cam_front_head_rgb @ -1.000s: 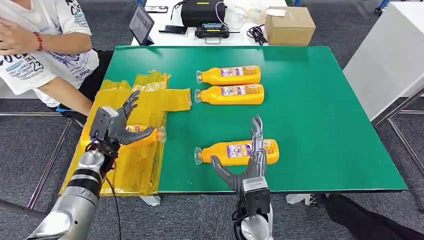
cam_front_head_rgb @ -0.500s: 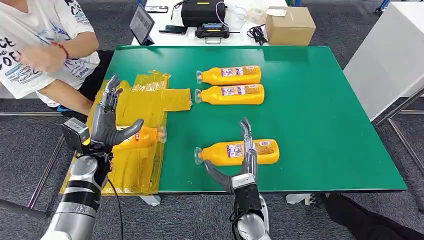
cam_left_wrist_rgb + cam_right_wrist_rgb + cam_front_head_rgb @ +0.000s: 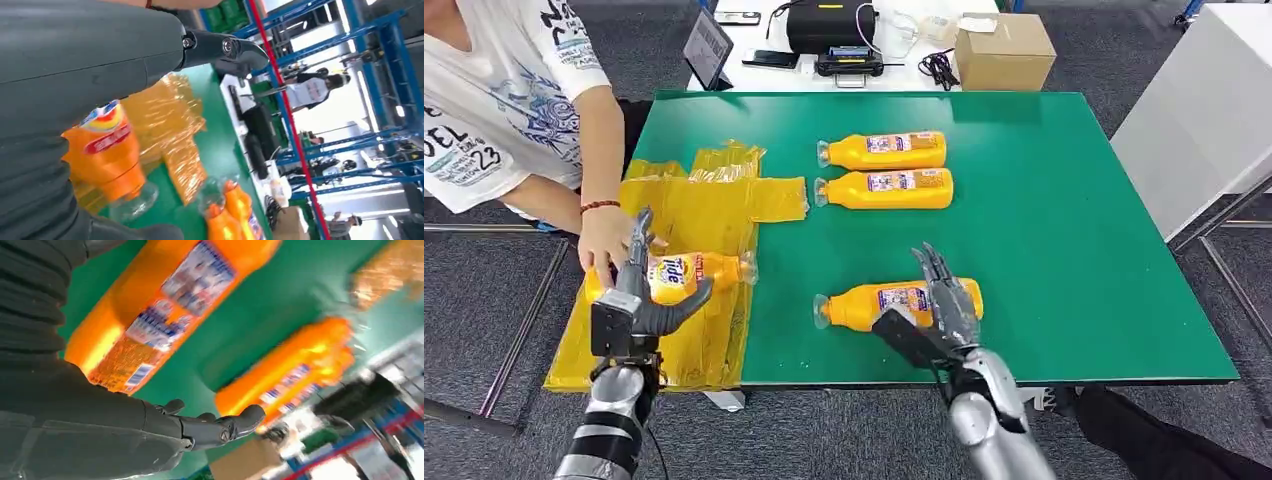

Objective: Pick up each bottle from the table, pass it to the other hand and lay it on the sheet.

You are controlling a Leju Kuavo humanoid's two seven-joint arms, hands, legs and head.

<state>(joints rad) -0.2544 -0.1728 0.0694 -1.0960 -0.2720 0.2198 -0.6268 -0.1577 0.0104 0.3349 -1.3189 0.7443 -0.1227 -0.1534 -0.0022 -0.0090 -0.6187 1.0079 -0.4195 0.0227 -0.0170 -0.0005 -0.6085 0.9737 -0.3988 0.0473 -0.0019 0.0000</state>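
- My right hand (image 3: 934,318) is spread, grasping nothing, fingers over the near bottle (image 3: 894,304) on the green table (image 3: 1064,240).
- My left hand (image 3: 639,300) is also released, near the sheet (image 3: 714,205), where a "Tide" bottle (image 3: 686,272) lies with a person's hand (image 3: 609,238) on it.
- The bottle looks like stiff, smooth plastic, probably full and heavy; I would take it around the labelled body.
- Two more bottles (image 3: 886,170) lie farther away; I cannot read their labels.
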